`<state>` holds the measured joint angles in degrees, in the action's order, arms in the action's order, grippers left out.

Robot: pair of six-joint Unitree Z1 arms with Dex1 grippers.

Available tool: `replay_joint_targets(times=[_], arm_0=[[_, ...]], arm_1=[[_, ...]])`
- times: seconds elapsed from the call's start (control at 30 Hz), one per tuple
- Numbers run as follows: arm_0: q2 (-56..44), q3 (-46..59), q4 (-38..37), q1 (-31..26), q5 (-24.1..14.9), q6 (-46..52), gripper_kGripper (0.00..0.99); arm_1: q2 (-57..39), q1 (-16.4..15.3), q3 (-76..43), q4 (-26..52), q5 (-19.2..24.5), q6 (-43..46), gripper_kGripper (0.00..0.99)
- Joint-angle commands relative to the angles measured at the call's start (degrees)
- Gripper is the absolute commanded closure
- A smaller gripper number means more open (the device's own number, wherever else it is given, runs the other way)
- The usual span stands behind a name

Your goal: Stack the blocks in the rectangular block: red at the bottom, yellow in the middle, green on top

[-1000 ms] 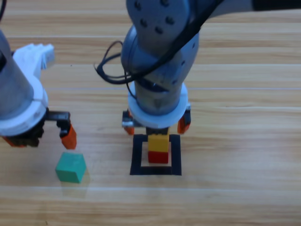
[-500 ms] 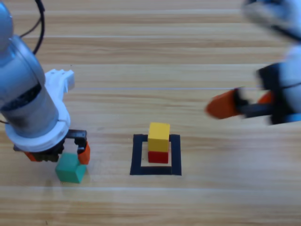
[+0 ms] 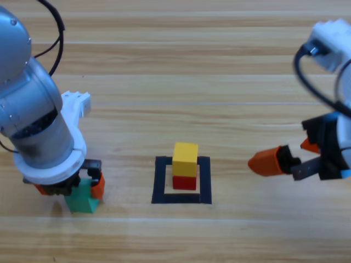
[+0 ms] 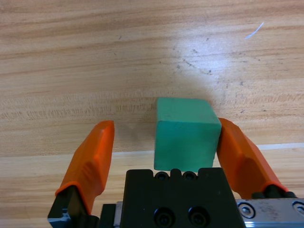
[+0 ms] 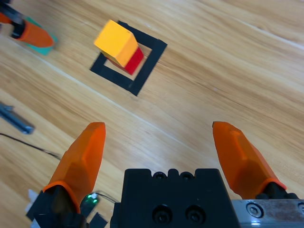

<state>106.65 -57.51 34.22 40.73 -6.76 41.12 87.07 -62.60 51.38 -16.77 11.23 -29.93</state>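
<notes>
**Worktop inventory: two cubes stacked, green cube between left jaws**

- Rectangular block [image 3: 181, 199]: black tape outline, lower centre of the high view, wood showing inside.
- Red cube [image 3: 185, 182]: inside the outline, resting on the worktop [image 3: 181, 71].
- Yellow cube [image 3: 185, 159]: seated squarely on the red cube; top face bare.
- Green cube [image 3: 82, 200]: lower left of the high view, on the worktop, well apart from the outline.
- Left gripper [image 3: 68, 186]: lowered over the green cube, jaws open and straddling it. In the left wrist view the cube [image 4: 186, 132] touches one jaw, while a gap remains beside the other.
- Right gripper [image 3: 285, 163]: at the right edge of the high view, level with the stack and well apart from it; jaws wide, holding nothing.
</notes>
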Motion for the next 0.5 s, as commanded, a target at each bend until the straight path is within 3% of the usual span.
replay_joint_targets(times=[0.03,0.1,0.23,0.3,0.43,0.5], arm_0=[[2.8,1.0,-0.9,-0.8,-0.1,0.3,0.223],[2.9,1.1,-0.9,-0.8,-0.2,0.1,0.349],[2.4,1.6,-0.6,-0.8,-0.8,-0.4,0.715],[2.4,1.6,-0.2,-0.8,-1.1,-0.6,0.821],[1.8,-0.9,1.6,-0.8,-1.8,-1.0,0.847],[1.1,-6.5,6.3,-0.1,-2.1,-1.0,0.849]], arm_1=[[5.5,1.1,-0.9,1.0,0.5,1.4,0.0],[5.7,1.1,-0.9,1.1,0.5,1.4,0.0],[5.7,1.1,-0.9,1.3,0.7,1.4,0.0],[5.6,1.1,-1.1,1.3,1.3,1.4,0.0],[5.1,1.1,-1.3,1.3,1.9,1.7,0.0],[5.0,1.1,-1.5,1.3,2.0,1.7,0.0]])
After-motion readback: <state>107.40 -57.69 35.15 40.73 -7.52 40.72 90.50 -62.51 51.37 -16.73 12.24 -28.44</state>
